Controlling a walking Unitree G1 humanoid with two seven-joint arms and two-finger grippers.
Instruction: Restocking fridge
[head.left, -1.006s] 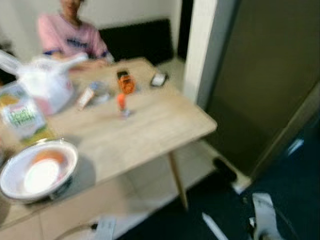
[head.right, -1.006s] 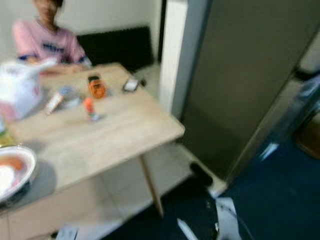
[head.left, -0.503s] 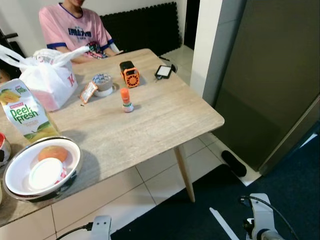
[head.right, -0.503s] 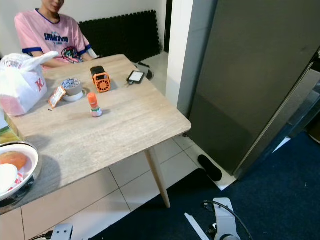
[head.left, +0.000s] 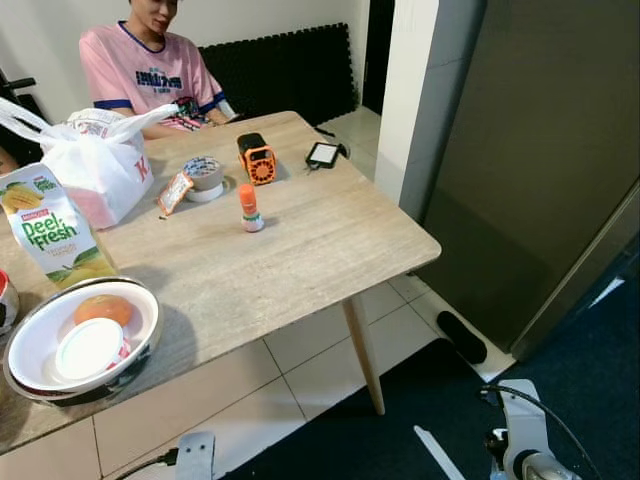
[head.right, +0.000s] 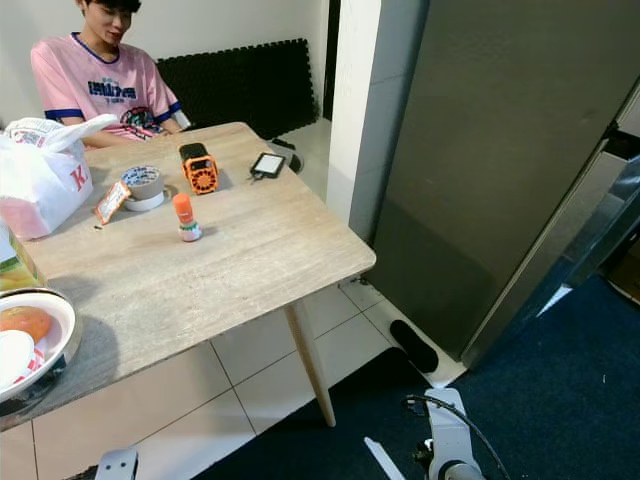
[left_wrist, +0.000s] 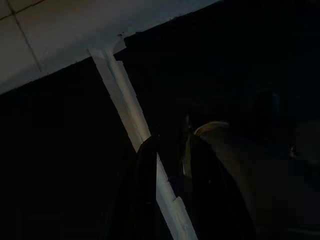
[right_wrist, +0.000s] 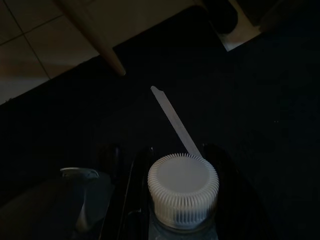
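Since half a second ago the head camera has tipped slightly, so the whole scene sits a touch lower and further left; the things on the bench (head.left: 320, 240) keep their places.

Bench, from its 8 o'clock edge round to 2 o'clock:
- metal bowl (head.left: 40, 375) holding an orange fruit (head.left: 102, 308) and a white-lidded tub (head.left: 88, 348)
- juice carton (head.left: 45, 225), upright
- white plastic bag (head.left: 95, 165)
- tape roll (head.left: 205, 175)
- orange-capped glue stick (head.left: 247, 208), upright near the middle
- small orange device (head.left: 258, 158)
- phone (head.left: 323, 153)

A person in a pink shirt (head.left: 150, 70) sits at the bench's 12 o'clock side. The fridge (head.left: 530, 150) (door closed) stands at 3 o'clock of the bench.

Left end effector (left_wrist: 169, 137) hangs over dark carpet; how wide it stands cannot be told in the shade.

Right end effector (right_wrist: 178, 152) hangs low at 5 o'clock of the bench, clamped around a bottle (right_wrist: 183, 182) with a white ribbed cap.
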